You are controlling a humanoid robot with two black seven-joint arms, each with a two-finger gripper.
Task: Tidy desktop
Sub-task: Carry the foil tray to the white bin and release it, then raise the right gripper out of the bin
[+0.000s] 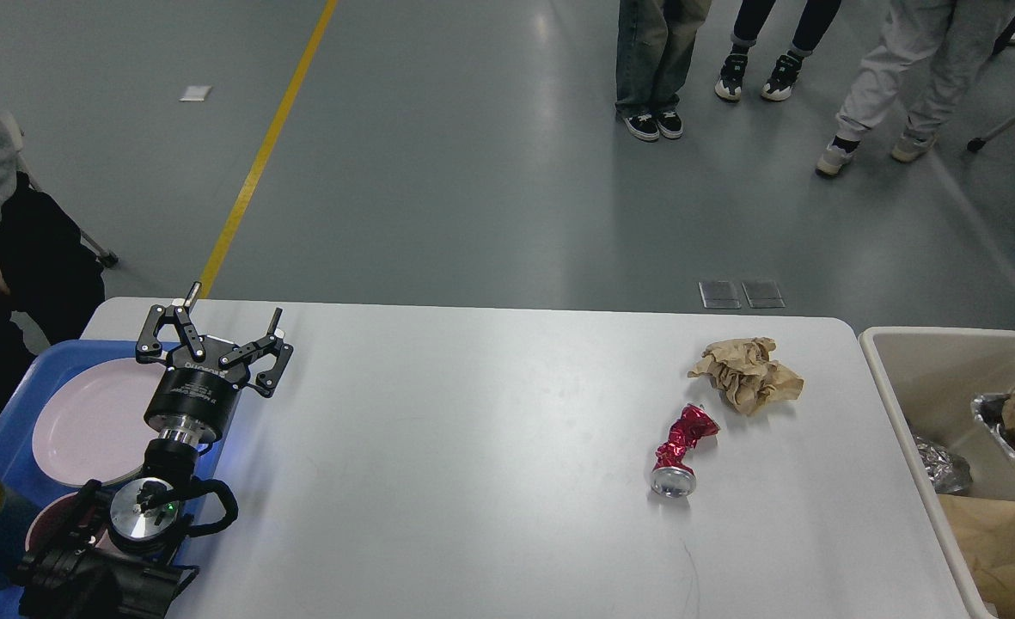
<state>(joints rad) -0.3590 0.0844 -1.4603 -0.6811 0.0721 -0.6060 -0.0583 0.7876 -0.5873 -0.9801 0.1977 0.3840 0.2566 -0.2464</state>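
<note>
- Grey floor (473, 172) with a yellow line (271, 142) runs behind the white surface (473, 447), which spans nearly the whole width of the head view; the desktop to be tidied is this wide plain top with rounded corners.
- Three people's legs and shoes (735, 73) stand on the floor at the far side, well apart from the surface.
- On the right half lies a crumpled brown paper ball (746, 372), and just beside it, nearer the camera, a crushed red can (681, 451) with its silver end pointing toward the viewer.
- At the right edge sits a beige bin (911, 378) holding foil and brown paper.
- At the left edge a blue tray (9, 413) carries a pale pink plate (86, 421).
- The left claw (228, 325) hovers over the border between tray and surface, its two fingers spread apart with nothing between them.
- The right arm does not appear in the view.
</note>
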